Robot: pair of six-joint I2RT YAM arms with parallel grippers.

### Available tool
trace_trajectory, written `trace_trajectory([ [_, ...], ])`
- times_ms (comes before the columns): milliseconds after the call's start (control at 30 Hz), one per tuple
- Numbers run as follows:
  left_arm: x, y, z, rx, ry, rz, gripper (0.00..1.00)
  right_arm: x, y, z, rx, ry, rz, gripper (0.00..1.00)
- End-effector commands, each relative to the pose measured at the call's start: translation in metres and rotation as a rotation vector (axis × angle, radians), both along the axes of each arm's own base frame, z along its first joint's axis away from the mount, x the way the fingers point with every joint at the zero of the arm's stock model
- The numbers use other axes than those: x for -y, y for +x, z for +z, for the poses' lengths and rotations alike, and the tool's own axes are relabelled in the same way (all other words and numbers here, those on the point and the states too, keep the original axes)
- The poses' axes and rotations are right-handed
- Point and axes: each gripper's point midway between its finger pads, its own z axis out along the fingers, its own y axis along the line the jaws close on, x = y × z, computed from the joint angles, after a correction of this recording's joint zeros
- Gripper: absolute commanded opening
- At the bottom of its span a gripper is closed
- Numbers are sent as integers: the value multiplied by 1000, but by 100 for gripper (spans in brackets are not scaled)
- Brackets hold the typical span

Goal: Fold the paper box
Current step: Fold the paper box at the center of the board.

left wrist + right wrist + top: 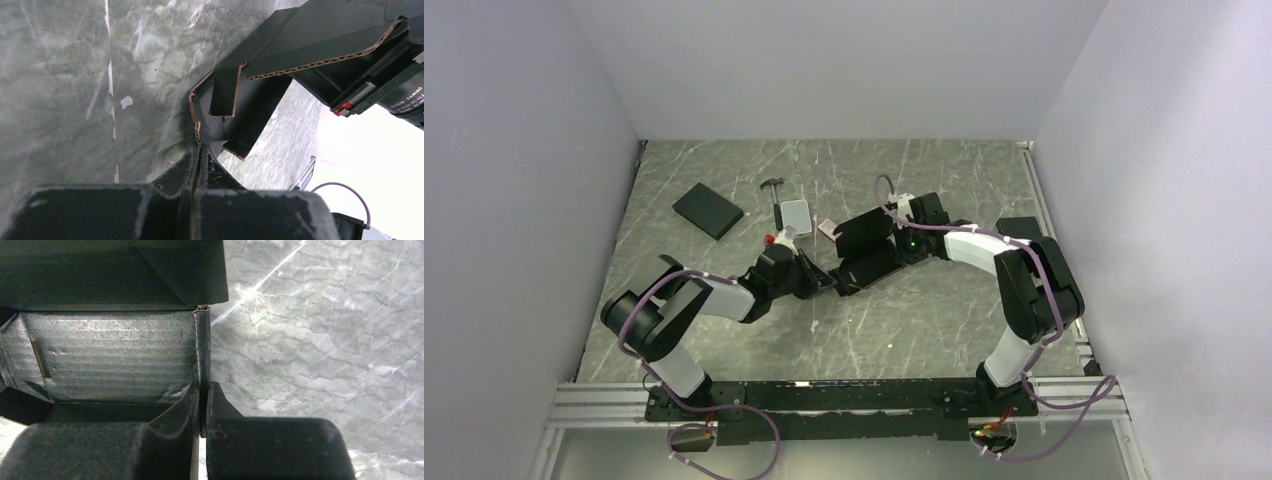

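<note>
The paper box [869,255] is matte black die-cut cardboard, partly folded, lying mid-table between my two arms. My left gripper [822,280] is at its near-left corner. In the left wrist view the left gripper [201,150] is shut, with a brown-edged corner flap of the paper box [310,45] running in between the fingertips. My right gripper [896,238] is at the far-right side. In the right wrist view the right gripper [203,392] is shut on an upright side wall of the paper box [110,355], whose ribbed inner panel faces the camera.
A plain black slab [707,210] lies at the back left. A silver-grey case [795,213], a small hammer-like tool [774,188] and a small red-and-white item [828,228] sit just behind the box. Another dark object [1019,228] is by the right wall.
</note>
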Motion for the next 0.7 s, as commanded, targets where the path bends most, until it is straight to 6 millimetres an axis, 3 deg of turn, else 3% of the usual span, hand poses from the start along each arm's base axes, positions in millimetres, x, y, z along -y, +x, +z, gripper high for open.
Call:
trace_trajectory([
  [0, 18, 8, 30, 79, -106, -51, 0, -11, 11, 19, 50, 48, 7, 0],
  [667, 45, 8, 63, 109, -123, -149, 0, -24, 5, 25, 42, 85, 8, 0],
])
